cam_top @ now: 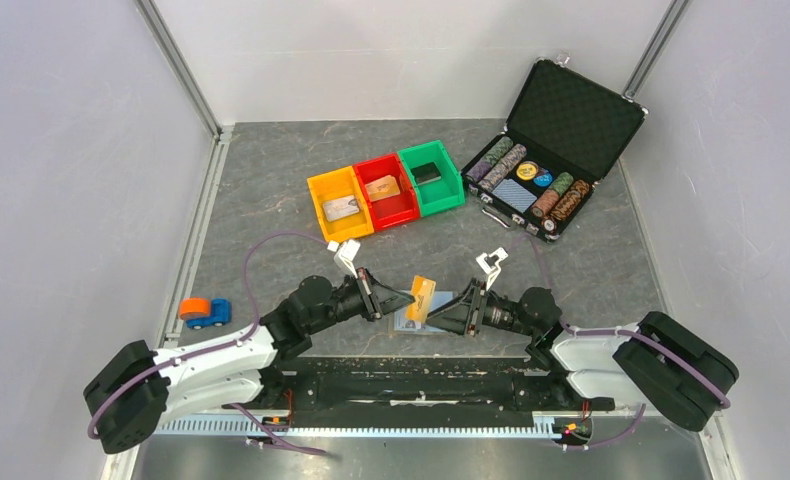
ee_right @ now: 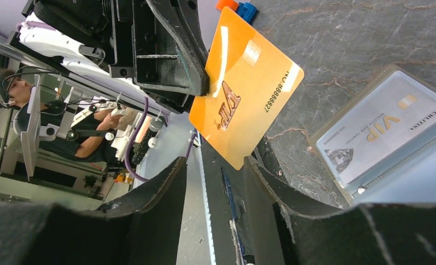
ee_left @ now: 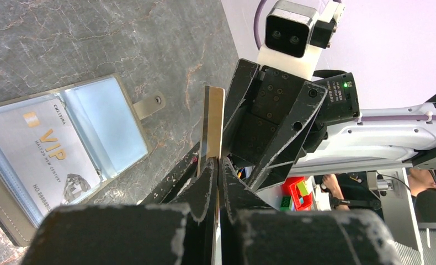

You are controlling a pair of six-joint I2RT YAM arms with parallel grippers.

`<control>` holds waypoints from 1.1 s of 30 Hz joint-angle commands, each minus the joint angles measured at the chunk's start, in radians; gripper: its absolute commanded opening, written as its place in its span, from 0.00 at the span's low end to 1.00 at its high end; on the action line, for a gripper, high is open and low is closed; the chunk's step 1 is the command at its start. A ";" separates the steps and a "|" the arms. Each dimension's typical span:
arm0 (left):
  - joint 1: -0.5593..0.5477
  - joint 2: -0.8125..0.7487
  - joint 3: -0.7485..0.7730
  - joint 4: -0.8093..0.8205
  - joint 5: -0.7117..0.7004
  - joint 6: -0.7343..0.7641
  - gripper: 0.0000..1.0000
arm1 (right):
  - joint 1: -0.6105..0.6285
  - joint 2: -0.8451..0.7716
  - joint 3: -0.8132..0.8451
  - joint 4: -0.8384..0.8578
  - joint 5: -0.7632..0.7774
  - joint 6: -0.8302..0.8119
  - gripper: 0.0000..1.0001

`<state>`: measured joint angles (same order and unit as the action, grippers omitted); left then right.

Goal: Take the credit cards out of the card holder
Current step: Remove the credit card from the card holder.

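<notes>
Right wrist view shows the orange card (ee_right: pixel 243 105) pinched in the closed left tool (ee_right: pixel 203 88), its free corner just ahead of the half-open, empty right tool (ee_right: pixel 218 165), the card holder (ee_right: pixel 420 176) lying open on the tabletop (ee_right: pixel 343 38) below.

Robot lab, white-walled cell (cam_top: pixel 71 150), alu frame (cam_top: pixel 180 68)

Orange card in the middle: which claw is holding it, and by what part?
The left claw pinches the orange VIP card by one edge. The right claw stands open close to it, not gripping.
</notes>
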<state>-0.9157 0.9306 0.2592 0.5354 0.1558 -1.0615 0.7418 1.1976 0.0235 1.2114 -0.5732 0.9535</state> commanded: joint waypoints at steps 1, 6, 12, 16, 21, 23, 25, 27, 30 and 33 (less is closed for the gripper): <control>-0.003 -0.001 0.004 0.047 0.009 -0.033 0.02 | 0.002 0.001 0.008 0.120 -0.025 0.019 0.46; -0.002 -0.036 0.002 0.008 -0.020 -0.028 0.02 | 0.002 -0.003 0.003 0.119 -0.014 0.027 0.47; -0.003 -0.077 -0.008 -0.034 -0.058 -0.025 0.02 | 0.002 0.004 0.003 0.119 -0.011 0.039 0.47; -0.003 -0.097 -0.009 -0.050 -0.073 -0.025 0.02 | 0.002 0.008 0.005 0.117 -0.013 0.048 0.48; -0.003 -0.108 -0.011 -0.056 -0.074 -0.030 0.02 | 0.002 0.018 0.016 0.103 -0.015 0.054 0.52; -0.003 -0.113 -0.010 -0.058 -0.075 -0.032 0.02 | 0.002 0.023 0.017 0.103 -0.015 0.058 0.52; -0.003 -0.117 -0.009 -0.064 -0.078 -0.032 0.02 | 0.002 0.025 0.018 0.100 -0.012 0.059 0.52; -0.003 -0.121 -0.009 -0.064 -0.077 -0.034 0.02 | 0.002 0.030 0.022 0.094 -0.010 0.058 0.52; -0.003 -0.116 -0.016 -0.048 -0.073 -0.049 0.02 | 0.002 0.043 0.032 0.113 -0.014 0.064 0.51; -0.003 -0.105 -0.029 -0.011 -0.066 -0.071 0.02 | 0.002 0.062 0.039 0.176 -0.025 0.095 0.47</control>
<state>-0.9161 0.8246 0.2462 0.4545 0.1032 -1.0729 0.7422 1.2385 0.0246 1.2739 -0.5785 1.0176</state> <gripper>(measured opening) 0.031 0.491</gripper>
